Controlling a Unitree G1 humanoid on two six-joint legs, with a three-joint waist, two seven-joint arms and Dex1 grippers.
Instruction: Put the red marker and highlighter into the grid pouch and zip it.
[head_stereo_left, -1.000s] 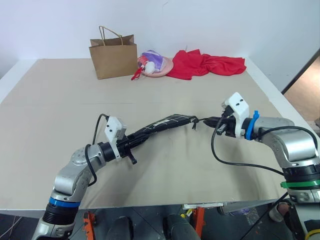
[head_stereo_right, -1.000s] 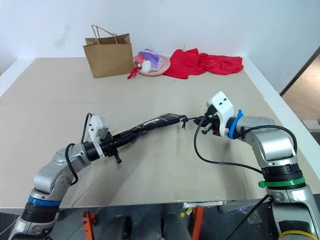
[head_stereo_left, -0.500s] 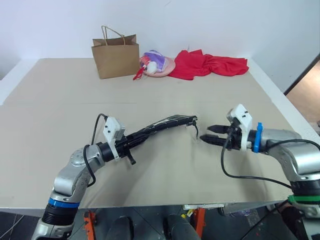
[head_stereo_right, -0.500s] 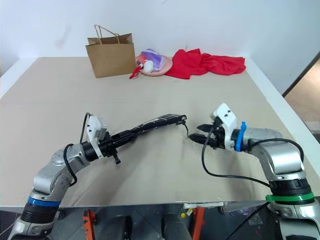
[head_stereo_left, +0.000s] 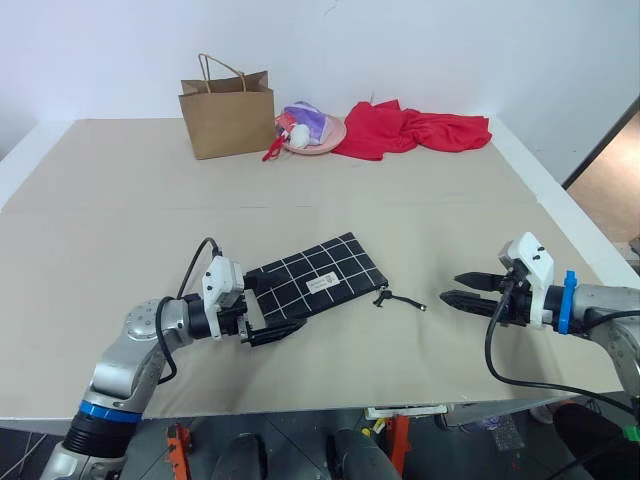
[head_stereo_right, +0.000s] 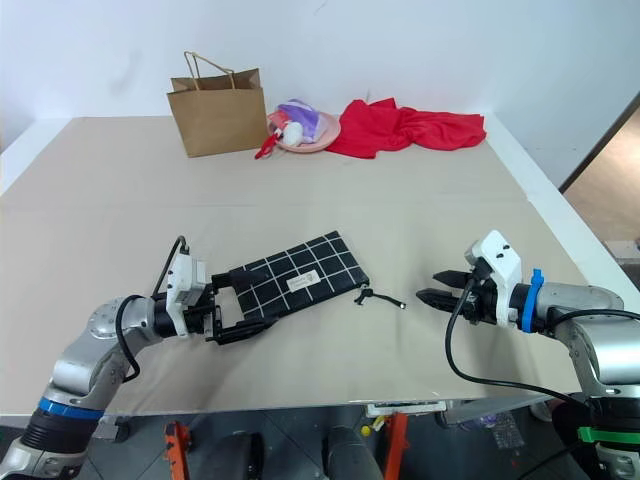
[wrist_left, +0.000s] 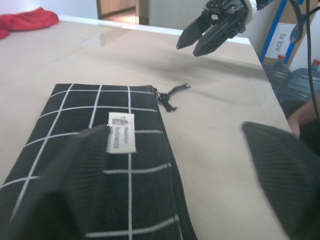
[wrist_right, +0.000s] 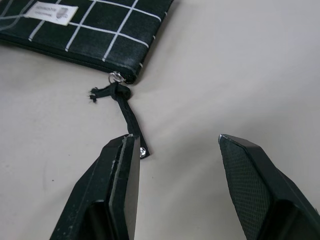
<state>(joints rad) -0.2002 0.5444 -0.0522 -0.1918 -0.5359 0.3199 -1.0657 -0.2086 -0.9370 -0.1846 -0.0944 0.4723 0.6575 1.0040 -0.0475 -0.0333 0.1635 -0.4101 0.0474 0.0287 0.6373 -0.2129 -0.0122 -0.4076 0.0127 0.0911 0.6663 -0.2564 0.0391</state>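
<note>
We see the grid pouch (head_stereo_left: 312, 287), zipped, now dropped flat on the bench as both left gripper (head_stereo_left: 262, 322) and right gripper (head_stereo_left: 458, 290) spread their fingers and withdraw, so the task looks complete.

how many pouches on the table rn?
1. The grid pouch lies flat on the table's front half, by the left gripper. The brown paper bag could hide others.
</note>
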